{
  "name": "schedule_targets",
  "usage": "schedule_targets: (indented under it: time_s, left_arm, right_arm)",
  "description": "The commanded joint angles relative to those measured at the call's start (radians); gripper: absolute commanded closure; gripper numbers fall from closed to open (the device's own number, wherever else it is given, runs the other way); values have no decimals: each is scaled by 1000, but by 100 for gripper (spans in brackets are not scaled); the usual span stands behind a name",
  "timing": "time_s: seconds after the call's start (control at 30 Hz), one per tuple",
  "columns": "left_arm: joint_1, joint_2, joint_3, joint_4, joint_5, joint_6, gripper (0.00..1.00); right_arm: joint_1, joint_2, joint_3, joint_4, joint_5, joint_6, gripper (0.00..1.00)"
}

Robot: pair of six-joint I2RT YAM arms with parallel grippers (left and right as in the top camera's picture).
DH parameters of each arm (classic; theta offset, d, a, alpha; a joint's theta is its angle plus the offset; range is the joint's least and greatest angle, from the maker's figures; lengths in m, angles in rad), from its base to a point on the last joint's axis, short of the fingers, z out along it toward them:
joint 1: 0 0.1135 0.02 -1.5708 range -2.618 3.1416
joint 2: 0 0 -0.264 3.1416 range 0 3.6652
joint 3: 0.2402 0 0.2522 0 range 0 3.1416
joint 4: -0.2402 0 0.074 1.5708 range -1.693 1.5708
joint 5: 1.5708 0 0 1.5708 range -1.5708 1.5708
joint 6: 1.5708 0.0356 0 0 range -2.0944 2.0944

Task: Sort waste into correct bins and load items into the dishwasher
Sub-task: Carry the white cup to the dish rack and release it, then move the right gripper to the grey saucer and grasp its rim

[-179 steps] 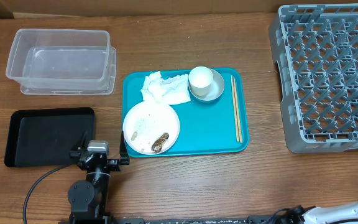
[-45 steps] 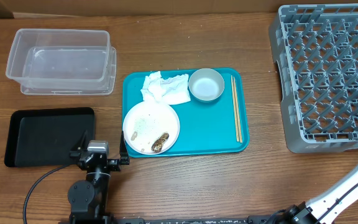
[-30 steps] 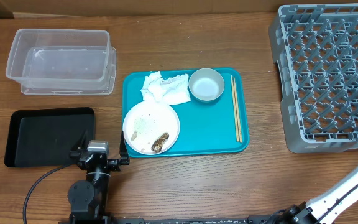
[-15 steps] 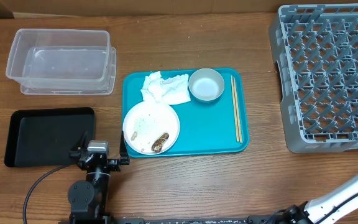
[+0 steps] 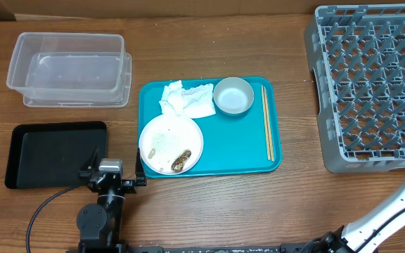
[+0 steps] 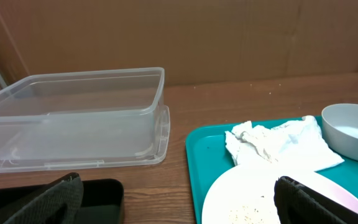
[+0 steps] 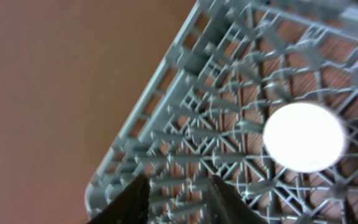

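Wooden tabletop runs under everything. Right gripper point(image 7: 179, 190) hangs over a corner of the rack point(image 5: 371, 84), jaws parted with nothing between them. A white round thing, probably the cup point(image 7: 303, 137) in this blurred wrist view, sits in the rack up and right of the fingers, clear of them. Left gripper point(image 6: 179, 199) is spread wide and empty beside the black tray point(image 5: 55, 151).

What the next move turns on, I judge: the chopsticks point(image 5: 267, 123) lie along the teal tray's point(image 5: 238, 144) right edge, well left of the right gripper, long axis running near to far. The right arm is nearer. Saucer point(image 5: 233, 95), plate point(image 5: 192, 133) and napkins point(image 5: 187, 100) rest there too.
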Motion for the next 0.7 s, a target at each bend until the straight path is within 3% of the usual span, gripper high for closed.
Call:
schedule_targets:
  time_s: [0.0, 0.1, 0.3, 0.4, 0.67]
  left_arm:
    - [8, -9, -5, 0, 4, 9, 0]
    - [8, -9, -5, 0, 4, 9, 0]
    - [8, -9, -5, 0, 4, 9, 0]
    - [8, -9, -5, 0, 4, 9, 0]
    - [8, -9, -5, 0, 4, 9, 0]
  right_arm:
    - [68, -10, 9, -35, 19, -48, 72]
    - [103, -32, 9, -71, -167, -80, 73]
    - [208, -52, 9, -150, -838, -190, 71]
    - [315, -68, 9, -270, -706, -257, 71]
    - [717, -79, 6, -489, 11, -238, 60]
